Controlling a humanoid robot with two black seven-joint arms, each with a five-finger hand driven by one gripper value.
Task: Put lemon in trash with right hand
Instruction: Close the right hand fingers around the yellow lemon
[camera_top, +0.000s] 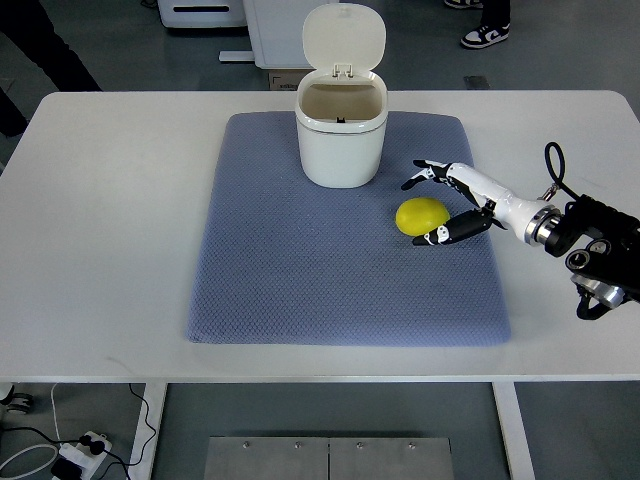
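Yellow lemon (421, 216) on blue mat (300, 280) atop white worktop (110, 200), right hand (455, 203) fingers spread around it, not gripping, white trash bin (341, 140) lid up behind

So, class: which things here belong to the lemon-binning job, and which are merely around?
Job: lemon; trash bin, lid open; right hand, fingers open around the lemon.

Merely around: blue mat; white table; power strip on the floor.
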